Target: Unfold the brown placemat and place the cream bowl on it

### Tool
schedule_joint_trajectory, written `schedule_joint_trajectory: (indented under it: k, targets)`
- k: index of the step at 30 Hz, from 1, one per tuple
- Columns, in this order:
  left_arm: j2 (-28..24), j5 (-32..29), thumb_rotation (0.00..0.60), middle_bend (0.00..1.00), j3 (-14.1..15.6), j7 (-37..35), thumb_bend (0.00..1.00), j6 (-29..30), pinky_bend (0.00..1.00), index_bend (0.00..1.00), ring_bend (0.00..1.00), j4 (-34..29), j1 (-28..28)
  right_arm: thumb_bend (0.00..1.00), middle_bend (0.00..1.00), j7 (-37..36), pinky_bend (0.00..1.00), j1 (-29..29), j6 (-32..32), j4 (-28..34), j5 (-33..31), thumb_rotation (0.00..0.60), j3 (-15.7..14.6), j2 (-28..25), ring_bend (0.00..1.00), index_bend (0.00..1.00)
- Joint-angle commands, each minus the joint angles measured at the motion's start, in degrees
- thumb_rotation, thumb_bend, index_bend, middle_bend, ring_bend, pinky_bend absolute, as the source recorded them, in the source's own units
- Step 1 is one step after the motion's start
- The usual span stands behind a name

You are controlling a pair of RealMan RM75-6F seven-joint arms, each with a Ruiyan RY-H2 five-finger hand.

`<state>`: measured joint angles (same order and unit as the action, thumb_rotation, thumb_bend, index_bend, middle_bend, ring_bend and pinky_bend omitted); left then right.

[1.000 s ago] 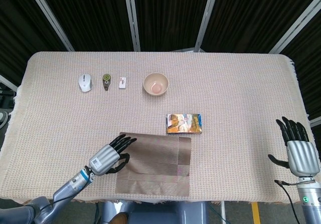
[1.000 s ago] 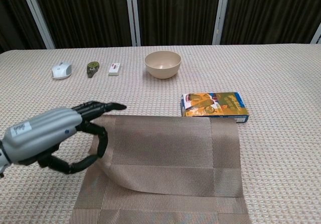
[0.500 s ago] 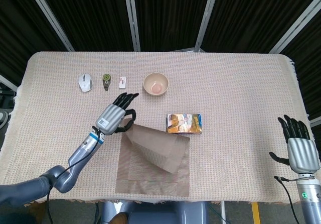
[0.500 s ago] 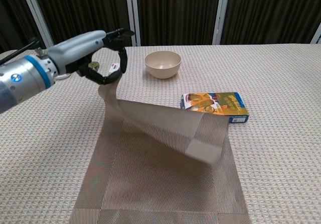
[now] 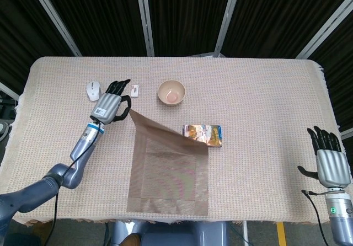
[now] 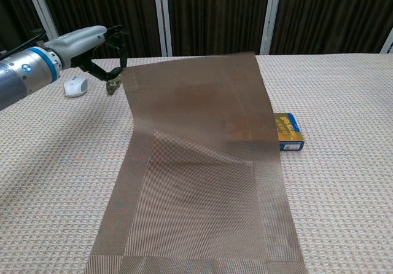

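Brown placemat (image 5: 168,169), one corner pinched and lifted by the left robot hand (image 5: 110,107) toward ten o'clock; right robot hand (image 5: 329,159) open, empty, at four o'clock.

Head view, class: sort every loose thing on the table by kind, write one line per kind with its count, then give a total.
Brown placemat: 1
Cream bowl: 1
Computer mouse: 1
Printed box: 1
Small white block: 1
Total: 5 in plain sight; the left hand lifting the placemat corner may hide another small thing.
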<state>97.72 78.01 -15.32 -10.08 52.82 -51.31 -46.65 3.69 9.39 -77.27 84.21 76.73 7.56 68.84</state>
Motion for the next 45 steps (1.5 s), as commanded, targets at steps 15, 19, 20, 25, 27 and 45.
schedule_joint_trajectory:
  k: [15,19,20,25,27,45]
  targets:
    - [-8.48,1.49,0.600,0.00,3.91,-1.10,0.00,14.82,0.00,0.00,0.00,-8.82,10.99,0.00,0.00,-0.96,0.00,-0.06,-1.53,1.53,3.97,0.600,-1.46,-0.35,0.00,0.00]
    - [-15.58,0.06,0.600,0.00,4.91,4.31,0.00,20.39,0.00,0.00,0.00,-22.18,16.89,0.00,0.00,-1.18,0.00,0.20,-2.47,2.75,9.23,0.600,-3.61,-1.25,0.00,0.00]
    - [-17.14,-0.27,0.600,0.00,5.36,6.09,0.00,21.55,0.00,0.00,0.00,-25.15,18.22,0.00,0.00,-1.16,0.00,0.43,-2.50,2.71,10.82,0.600,-4.27,-1.48,0.00,0.00]
    - [-24.57,-1.72,0.600,0.00,8.55,16.66,0.00,27.98,0.00,0.00,0.00,-39.60,25.28,0.00,0.00,-3.39,0.00,3.23,-2.40,1.31,21.70,0.600,-8.01,-2.62,0.00,0.00]
    - [-26.38,-2.39,0.600,0.00,9.12,19.26,0.00,29.33,0.00,0.00,0.00,-42.85,26.80,0.00,0.00,-4.80,0.00,4.41,-2.11,0.83,24.82,0.600,-9.09,-2.77,0.00,0.00]
    - [-29.48,0.76,0.600,0.00,10.84,18.49,0.00,32.70,0.00,0.00,0.00,-44.63,32.28,0.00,0.00,-0.48,0.00,20.30,13.40,5.90,40.85,0.600,-12.42,3.17,0.00,0.05]
